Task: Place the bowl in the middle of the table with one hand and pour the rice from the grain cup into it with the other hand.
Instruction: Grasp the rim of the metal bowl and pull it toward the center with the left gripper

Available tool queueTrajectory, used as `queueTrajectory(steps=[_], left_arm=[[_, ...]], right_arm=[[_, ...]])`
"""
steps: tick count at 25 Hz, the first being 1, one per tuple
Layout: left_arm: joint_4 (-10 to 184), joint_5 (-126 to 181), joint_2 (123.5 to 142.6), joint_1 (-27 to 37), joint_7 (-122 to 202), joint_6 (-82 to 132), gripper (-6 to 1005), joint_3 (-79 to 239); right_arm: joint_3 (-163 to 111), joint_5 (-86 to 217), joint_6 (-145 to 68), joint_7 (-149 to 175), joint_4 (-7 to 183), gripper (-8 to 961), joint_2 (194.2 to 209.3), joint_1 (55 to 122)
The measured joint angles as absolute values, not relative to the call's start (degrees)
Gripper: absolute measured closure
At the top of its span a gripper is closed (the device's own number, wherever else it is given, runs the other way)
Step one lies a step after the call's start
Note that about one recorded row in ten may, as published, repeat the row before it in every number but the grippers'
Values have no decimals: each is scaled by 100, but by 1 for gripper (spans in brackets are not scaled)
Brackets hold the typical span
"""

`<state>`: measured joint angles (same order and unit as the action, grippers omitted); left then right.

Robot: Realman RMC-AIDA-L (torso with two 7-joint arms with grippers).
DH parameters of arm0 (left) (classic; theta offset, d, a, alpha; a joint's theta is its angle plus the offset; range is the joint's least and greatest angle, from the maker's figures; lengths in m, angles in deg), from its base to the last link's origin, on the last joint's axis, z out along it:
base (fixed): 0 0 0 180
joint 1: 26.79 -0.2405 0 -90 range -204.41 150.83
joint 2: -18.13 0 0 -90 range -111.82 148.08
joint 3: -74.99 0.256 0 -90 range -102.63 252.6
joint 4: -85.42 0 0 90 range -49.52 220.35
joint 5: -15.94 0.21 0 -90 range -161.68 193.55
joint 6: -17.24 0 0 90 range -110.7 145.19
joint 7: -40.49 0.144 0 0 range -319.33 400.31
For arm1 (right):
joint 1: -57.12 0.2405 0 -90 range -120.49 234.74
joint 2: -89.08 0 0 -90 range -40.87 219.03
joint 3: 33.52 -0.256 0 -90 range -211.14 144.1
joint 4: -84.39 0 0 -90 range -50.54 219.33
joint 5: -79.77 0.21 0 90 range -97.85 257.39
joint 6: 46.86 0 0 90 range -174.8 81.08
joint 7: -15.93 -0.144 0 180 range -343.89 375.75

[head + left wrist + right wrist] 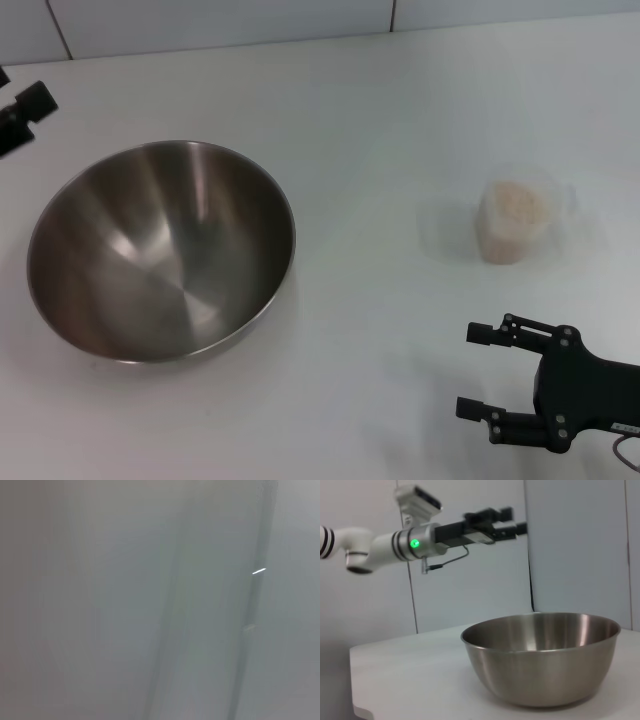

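Nearest us in the head view, the right gripper [478, 370] hovers low at the near right of the desk [400, 110], fingers spread apart w/ nothing between them, tips pointing toward the robot's left. It's well apart from both task items.

Next out, the bowl [160, 250] sits upright on the desk's left half, mouth up, shiny brushed inside bare. In the right wrist view we see the bowl [540, 655] side-on, rim level, resting on the desk [410, 675].

Roughly level w/ it on the right half stands the grain cup [515, 222], upright, long axis vertical, a small lip or handle toward the far right. It's filled w/ rice [517, 203], off-white, heaped near the top. Cup and bowl are well apart.

Farthest, the left gripper [22, 112] shows only at the far left edge; in the right wrist view it [517, 522] hangs above the bowl, holding nothing; its fingers are spread.

Desk is plain white, smooth; pale wall panels w/ dark seams behind.
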<state>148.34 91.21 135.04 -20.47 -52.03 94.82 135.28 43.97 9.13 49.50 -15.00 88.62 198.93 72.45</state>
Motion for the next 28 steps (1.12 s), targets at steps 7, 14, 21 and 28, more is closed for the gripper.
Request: queueTrajectory(steps=[7,14,21,28], left_arm=[[16719,12320,13633,-1873,-8396,8666,154,13375],[16563,14048,13608,-1163,-9447,9315,155,13120],[16122,14195,13611,-979,-9322,9365,165,13117],[15802,14540,13618,-825,-9254,9384,180,13164]], right_arm=[[4393,911,4911,-1501,8861,194,19893,7242],[4399,911,4899,-1501,8861,197,19893,7247],[4400,911,4848,-1501,8861,200,19893,7251],[4400,911,4799,-1501,8861,202,19893,7251]])
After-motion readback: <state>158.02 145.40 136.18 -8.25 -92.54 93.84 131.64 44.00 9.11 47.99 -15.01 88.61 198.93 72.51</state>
